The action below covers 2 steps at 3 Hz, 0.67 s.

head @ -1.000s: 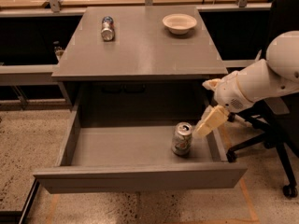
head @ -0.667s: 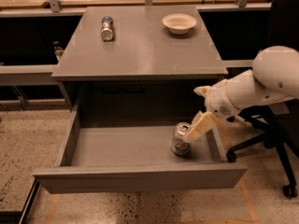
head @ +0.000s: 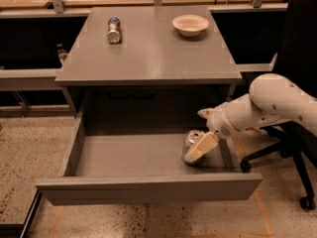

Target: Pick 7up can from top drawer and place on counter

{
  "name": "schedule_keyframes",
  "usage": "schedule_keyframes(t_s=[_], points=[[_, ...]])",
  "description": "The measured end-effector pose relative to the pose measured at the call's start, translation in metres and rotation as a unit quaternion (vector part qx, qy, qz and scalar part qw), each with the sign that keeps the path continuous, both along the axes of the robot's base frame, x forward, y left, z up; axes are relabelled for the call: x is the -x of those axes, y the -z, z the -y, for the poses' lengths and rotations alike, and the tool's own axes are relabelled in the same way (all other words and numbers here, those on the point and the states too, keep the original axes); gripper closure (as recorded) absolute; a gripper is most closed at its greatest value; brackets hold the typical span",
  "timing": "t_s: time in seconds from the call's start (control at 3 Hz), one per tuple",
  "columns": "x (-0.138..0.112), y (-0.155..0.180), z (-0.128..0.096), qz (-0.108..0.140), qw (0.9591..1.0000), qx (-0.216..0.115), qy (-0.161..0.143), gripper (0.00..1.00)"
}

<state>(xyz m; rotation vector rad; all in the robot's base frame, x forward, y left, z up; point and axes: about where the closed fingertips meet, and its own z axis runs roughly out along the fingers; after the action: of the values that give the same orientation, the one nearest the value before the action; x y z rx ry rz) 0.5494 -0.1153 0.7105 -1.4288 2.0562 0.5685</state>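
The 7up can [head: 188, 144], silvery with a shiny top, stands in the right front part of the open top drawer [head: 129, 156], upright. My gripper [head: 199, 149] reaches in from the right over the drawer's right wall and lies against the can's right side, covering part of it. My white arm [head: 267, 105] stretches away to the right. The grey counter [head: 148, 53] lies above and behind the drawer.
A blue-and-red-labelled silver can [head: 114, 29] lies on the counter at the back left. A white bowl [head: 190, 24] sits at the back right. A black office chair [head: 297, 83] stands to the right behind my arm. The drawer's front panel [head: 148, 188] is nearest to me.
My arm has swung left and lower. The gripper went from just right of the can to up against it. The can has stayed in about the same spot.
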Motion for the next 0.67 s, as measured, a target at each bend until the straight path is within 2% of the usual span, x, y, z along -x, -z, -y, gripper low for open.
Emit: schedule_keyframes(t_s=[0.33,0.67], points=[[0.0002,0.0279,0.0004,-0.023,0.9996,-0.006,0.013,0.19],[-0.0013,0.0344,0.0052,-0.024,0.9994,-0.007,0.022,0.41]])
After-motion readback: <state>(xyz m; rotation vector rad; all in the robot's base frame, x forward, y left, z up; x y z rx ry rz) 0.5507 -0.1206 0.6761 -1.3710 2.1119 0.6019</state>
